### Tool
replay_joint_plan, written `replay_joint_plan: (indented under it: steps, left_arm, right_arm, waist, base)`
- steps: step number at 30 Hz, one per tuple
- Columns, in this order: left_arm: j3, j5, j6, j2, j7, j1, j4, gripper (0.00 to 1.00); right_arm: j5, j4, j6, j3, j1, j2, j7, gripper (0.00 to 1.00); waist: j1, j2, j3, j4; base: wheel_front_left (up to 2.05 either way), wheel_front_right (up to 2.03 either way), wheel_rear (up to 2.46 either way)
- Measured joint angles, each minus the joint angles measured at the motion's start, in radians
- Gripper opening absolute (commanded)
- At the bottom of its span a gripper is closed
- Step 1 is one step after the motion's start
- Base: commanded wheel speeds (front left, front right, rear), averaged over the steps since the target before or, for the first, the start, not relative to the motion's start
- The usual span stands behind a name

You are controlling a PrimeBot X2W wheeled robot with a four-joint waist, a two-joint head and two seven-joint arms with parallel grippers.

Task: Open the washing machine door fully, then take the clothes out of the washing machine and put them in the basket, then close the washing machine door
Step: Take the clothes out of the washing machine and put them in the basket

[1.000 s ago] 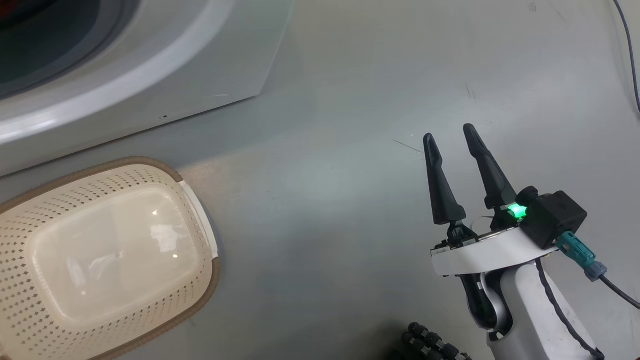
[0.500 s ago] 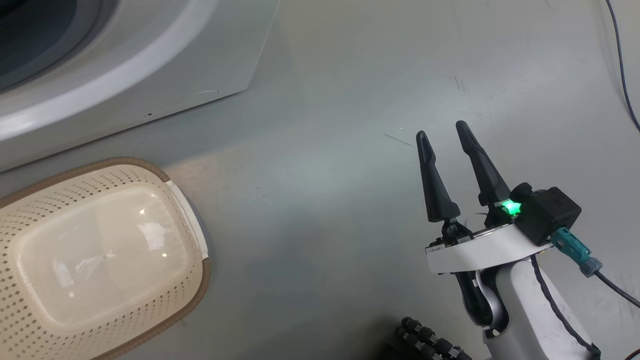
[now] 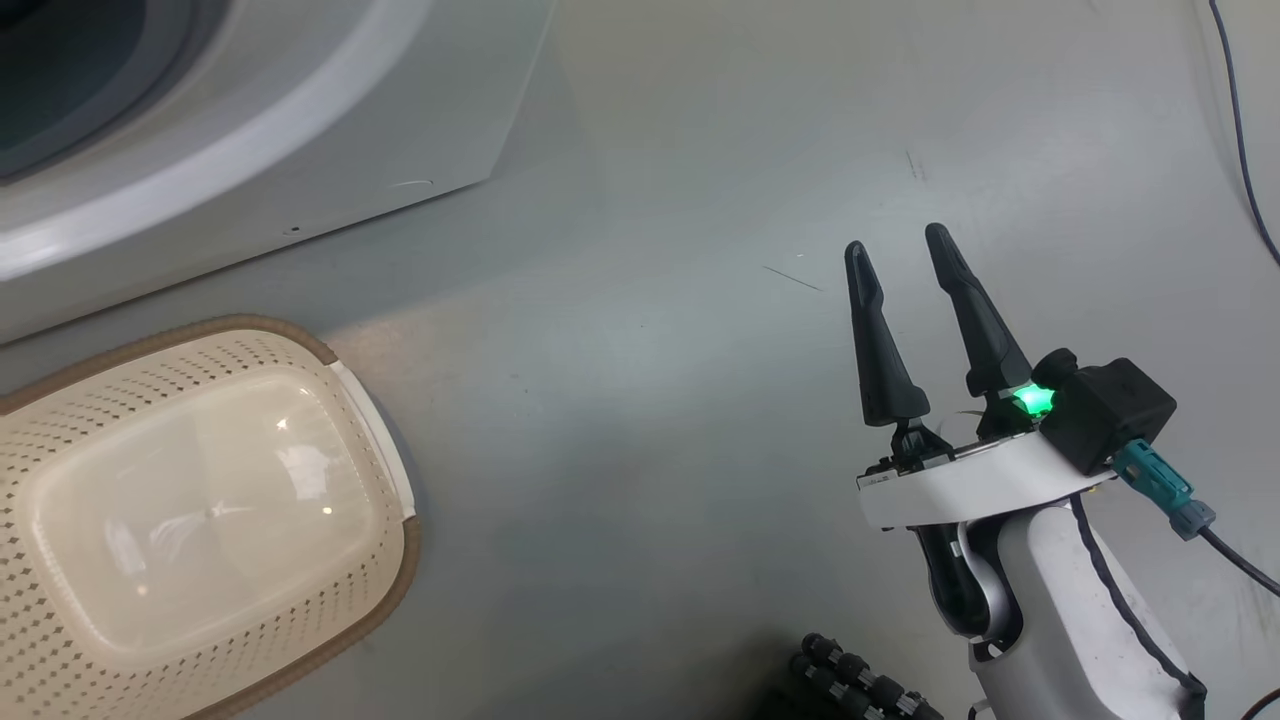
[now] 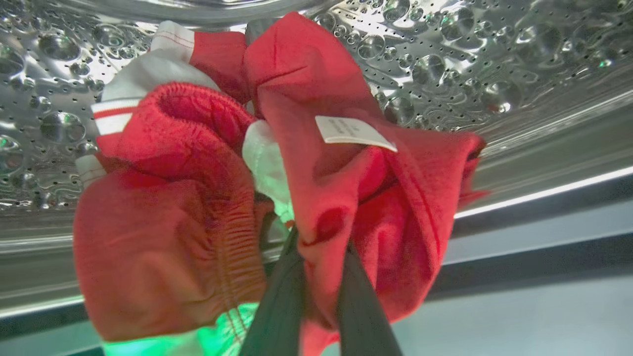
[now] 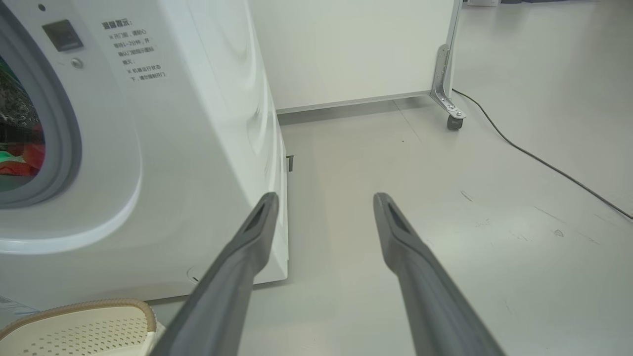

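Inside the steel drum (image 4: 445, 59) of the washing machine (image 3: 300, 130) lie the clothes (image 4: 173, 222), bunched red fabric with white stripe trim and a white tag. My left gripper (image 4: 320, 247) is shut on a red fold of them, its tips buried in the cloth. My right gripper (image 3: 897, 245) hangs open over bare floor, right of the machine (image 5: 198, 123), with nothing between its fingers (image 5: 325, 198). The cream basket (image 3: 405, 570) stands empty on the floor in front of the machine. A bit of red cloth (image 5: 22, 158) shows through the opening. The washing machine door is out of view.
A dark cable (image 3: 1240, 130) runs along the floor at the far right. A white panel on a caster (image 5: 452, 121) stands behind the machine. A black ribbed hose (image 3: 860, 685) lies near my base. Open floor spreads between basket and right gripper.
The head camera has turned a little, so machine and basket sit further left in the picture. My right gripper stays open and has shifted slightly.
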Motion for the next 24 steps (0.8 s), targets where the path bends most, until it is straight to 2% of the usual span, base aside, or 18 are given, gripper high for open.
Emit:
replay_joint_plan:
  steps: [12, 18, 24]
  left_arm:
    - [-0.041, -0.001, -0.012, -0.059, -0.125, 0.003, -0.033, 0.00]
    - [-0.052, -0.001, -0.012, -0.070, -0.228, 0.022, -0.073, 0.00]
    - [-0.054, -0.001, -0.012, -0.106, -0.349, 0.078, -0.109, 0.00]
  right_arm:
    - [-0.043, 0.009, 0.000, -0.040, 0.000, 0.000, 0.000, 1.00]
    - [-0.063, 0.015, 0.003, -0.045, 0.000, 0.000, 0.000, 1.00]
    - [-0.094, 0.027, 0.012, -0.055, 0.001, -0.001, 0.000, 1.00]
  waist:
    - [0.0000, 0.0000, -0.031, 0.057]
    - [0.0000, 0.0000, -0.048, 0.097]
    - [-0.0001, 0.0000, -0.075, 0.136]
  base:
    - [0.00, 0.00, 0.00]
    - [0.00, 0.00, 0.00]
    - [0.00, 0.00, 0.00]
